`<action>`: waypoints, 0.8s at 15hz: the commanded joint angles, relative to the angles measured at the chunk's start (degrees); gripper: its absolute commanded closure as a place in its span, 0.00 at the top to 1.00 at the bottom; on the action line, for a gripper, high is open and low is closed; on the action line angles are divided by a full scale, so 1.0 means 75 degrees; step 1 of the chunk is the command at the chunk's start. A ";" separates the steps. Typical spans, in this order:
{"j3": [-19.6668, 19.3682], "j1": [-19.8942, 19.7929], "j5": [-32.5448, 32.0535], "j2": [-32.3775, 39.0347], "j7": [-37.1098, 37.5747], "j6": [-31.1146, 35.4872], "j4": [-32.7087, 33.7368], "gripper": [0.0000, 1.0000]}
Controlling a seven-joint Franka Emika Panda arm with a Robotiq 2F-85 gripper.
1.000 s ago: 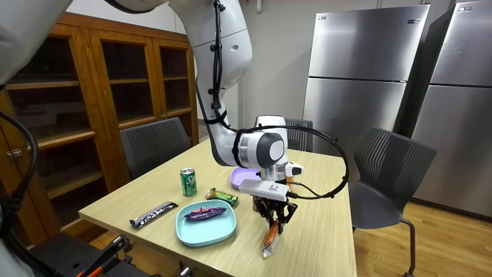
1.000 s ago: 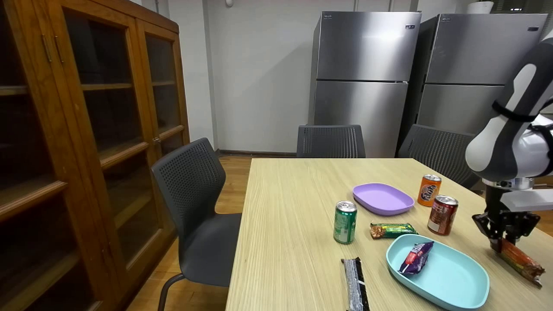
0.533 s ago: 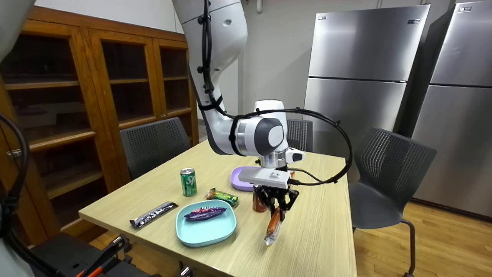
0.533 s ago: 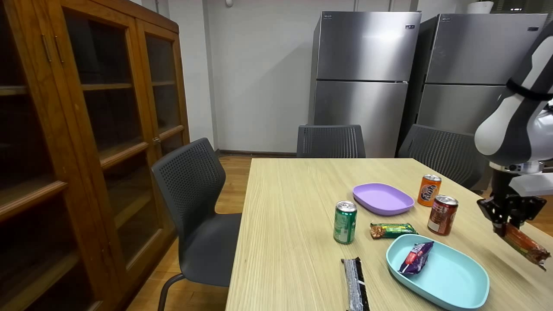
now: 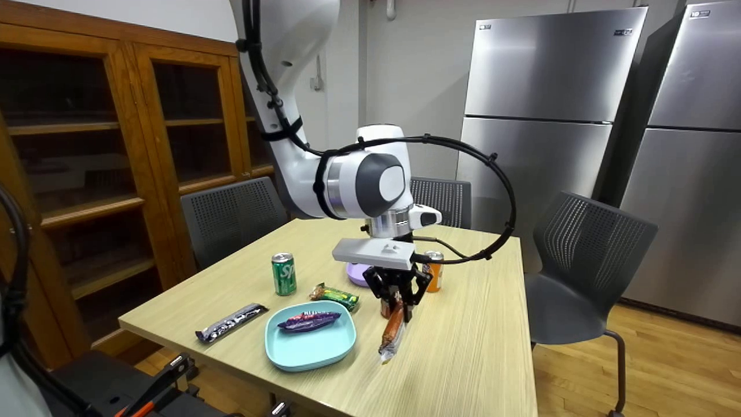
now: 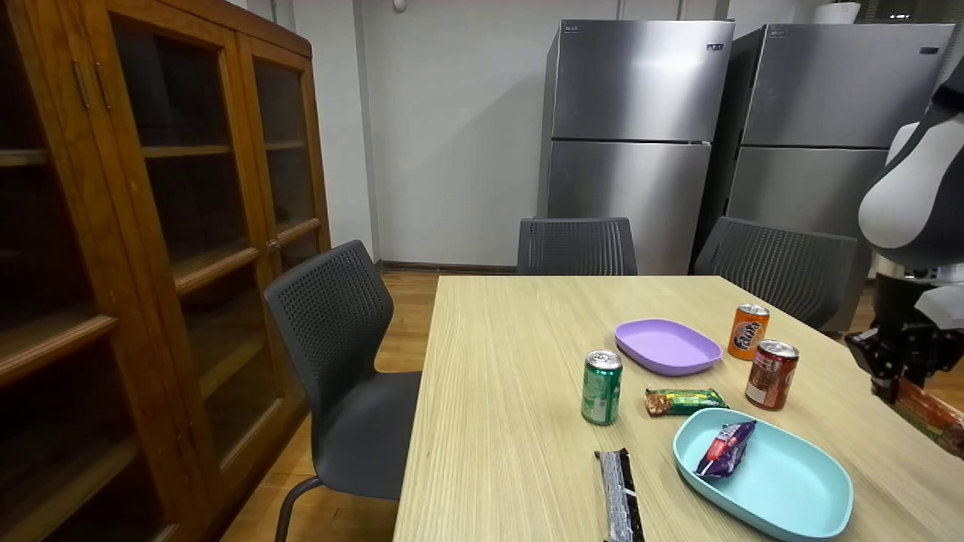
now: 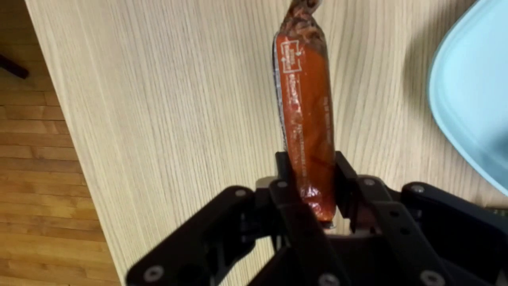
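My gripper (image 5: 400, 313) is shut on an orange-brown wrapped bar (image 5: 393, 335), held near one end. In the wrist view the bar (image 7: 307, 107) lies between both fingers (image 7: 311, 169) and its crinkled end points away. The bar is tilted down and held above the wooden table. A teal tray (image 5: 301, 353) with a purple wrapped bar (image 5: 310, 321) in it stands beside the gripper; the tray's edge also shows in the wrist view (image 7: 448, 87). A dark red can (image 6: 773, 375) is mostly hidden behind the gripper in an exterior view. The held bar (image 6: 930, 414) is partly cut off at the other exterior view's edge.
A green can (image 5: 284, 275), a green wrapped bar (image 5: 334, 296), a silver-black wrapped bar (image 5: 231, 322), an orange can (image 6: 748, 331) and a purple plate (image 6: 668, 346) are on the table. Grey chairs (image 5: 590, 260) stand around it. A cable loop (image 5: 509, 214) hangs off the arm.
My gripper has risen with the orange-brown bar, lifting it off the table. It has then shifted toward the teal tray in an exterior view. The other objects have not moved.
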 commanded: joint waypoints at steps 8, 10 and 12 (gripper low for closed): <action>0.0123 0.1282 -0.0336 -0.1227 0.2356 -0.0289 -0.1368 0.07; 0.0329 0.1462 -0.0163 -0.1205 0.2720 -0.0314 -0.1383 0.07; 0.0468 0.1652 -0.0151 -0.1107 0.3123 -0.0330 -0.1313 0.07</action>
